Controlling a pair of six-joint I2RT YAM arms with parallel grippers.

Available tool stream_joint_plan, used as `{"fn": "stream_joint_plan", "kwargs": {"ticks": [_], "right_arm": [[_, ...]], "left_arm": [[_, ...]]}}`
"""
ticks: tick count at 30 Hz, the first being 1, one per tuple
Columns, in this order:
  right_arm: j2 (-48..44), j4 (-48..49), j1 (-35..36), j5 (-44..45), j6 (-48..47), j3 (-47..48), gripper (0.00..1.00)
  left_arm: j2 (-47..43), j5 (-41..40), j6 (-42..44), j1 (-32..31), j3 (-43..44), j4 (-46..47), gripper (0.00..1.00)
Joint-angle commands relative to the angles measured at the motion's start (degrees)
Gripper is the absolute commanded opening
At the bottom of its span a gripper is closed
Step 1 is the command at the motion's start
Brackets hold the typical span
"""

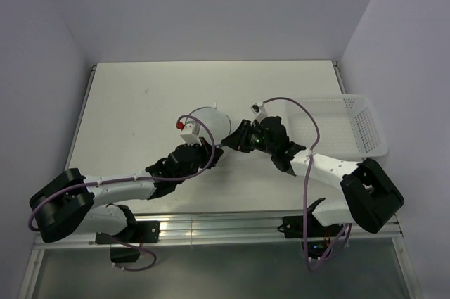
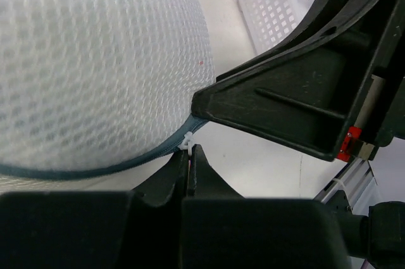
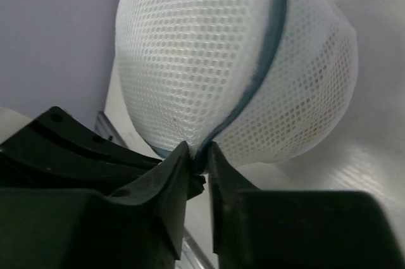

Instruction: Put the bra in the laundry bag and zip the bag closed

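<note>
The laundry bag (image 1: 209, 120) is in the middle of the white desk (image 1: 140, 95), a bit toward the far side. It is a small round bag made of white net. A thin dark zipper rim (image 3: 271, 41) runs around it. In the parts that show, the rim looks like one closed line.

The two arms meet at the near edge of the bag. The left end effector (image 1: 213, 150) comes in from the near left. In the left wrist view its two black fingers (image 2: 205, 180) are pressed tight together, so the left end effector (image 2: 190, 155) is clenched. Its tips sit right under the bag (image 2: 95, 60), at a small white tab (image 2: 185, 141) on the zipper rim (image 2: 95, 169). I cannot tell if the tab is pinched between them.

The right end effector (image 1: 226, 143) comes in from the near right. In the right wrist view its fingers (image 3: 174, 180) stand only a little apart. The dark rim of the bag (image 3: 209, 66) sits in the thin gap between the tips, so the right end effector (image 3: 199, 158) is grasping the bag by its rim. In the left wrist view one right finger (image 2: 285, 104) points at the same spot on the rim, just above the left tips.

A white plastic basket (image 1: 369, 130) with little holes stands at the right edge of the desk, well apart from the bag. It also shows at the top of the left wrist view (image 2: 272, 3).
</note>
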Motion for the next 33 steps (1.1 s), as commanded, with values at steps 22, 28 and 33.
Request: {"fn": "stream_joint_plan", "kwargs": {"ticks": [22, 28, 33], "right_arm": [[15.1, -4.5, -8.5, -5.5, -7.4, 20.9, 0.07], [11.6, -6.1, -7.1, -1.8, -5.9, 18.8, 0.69], [0.8, -1.4, -4.8, 3.0, -2.5, 5.8, 0.9]], "left_arm": [[-21.0, -12.0, 2.3, 0.0, -7.6, -14.8, 0.0], [-12.9, -7.6, 2.2, -0.1, -4.4, -5.8, 0.0], [-7.8, -4.8, 2.9, -0.1, -0.7, -0.5, 0.0]]}}
